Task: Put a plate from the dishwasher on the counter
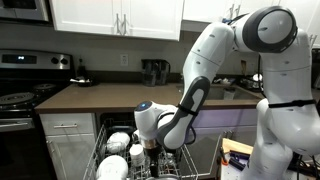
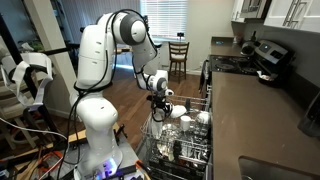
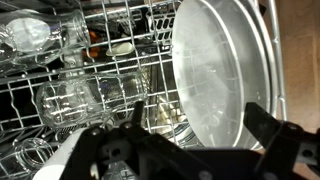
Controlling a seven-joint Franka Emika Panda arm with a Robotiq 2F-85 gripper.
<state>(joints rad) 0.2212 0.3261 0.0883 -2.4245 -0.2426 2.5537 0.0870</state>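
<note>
Fingers hang wide and empty over the upright plate in the dishwasher, where a skewed descent could knock the glasses beside the plate.

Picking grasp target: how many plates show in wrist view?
1: the plate stands on edge in the dishwasher rack, right of the wrist view. Rims behind it may hide another.

We are in a home kitchen: a dark counter runs under white cabinets, with a black stove at one end. An open dishwasher under the counter shows its pulled-out wire rack full of white dishes and glasses. Beyond it we see a wooden chair by a window with blinds.
</note>
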